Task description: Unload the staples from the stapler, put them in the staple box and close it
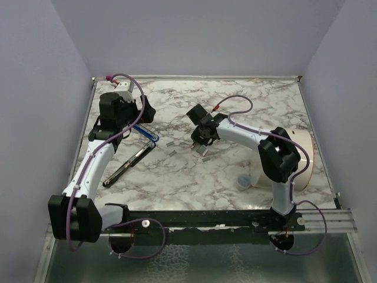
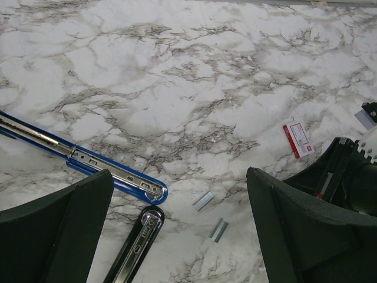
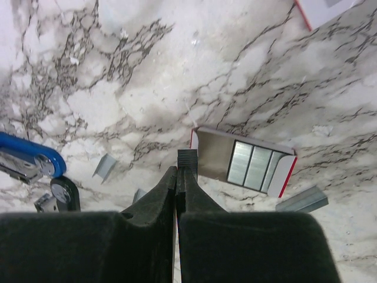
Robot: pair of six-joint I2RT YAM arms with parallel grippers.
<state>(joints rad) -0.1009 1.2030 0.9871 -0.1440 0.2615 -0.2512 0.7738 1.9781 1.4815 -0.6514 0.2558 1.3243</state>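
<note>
1. Top view: the stapler (image 1: 131, 164) lies splayed open beside the left gripper (image 1: 141, 115); 2 strips of staples (image 1: 172, 147) rest between it and the right gripper (image 1: 200, 146).
2. Left wrist: the left gripper (image 2: 179, 177) is released and empty above the stapler (image 2: 112, 171).
3. Right wrist: the right gripper (image 3: 178, 162) is clenched on a strip of staples; unloading looks mostly done.
</note>
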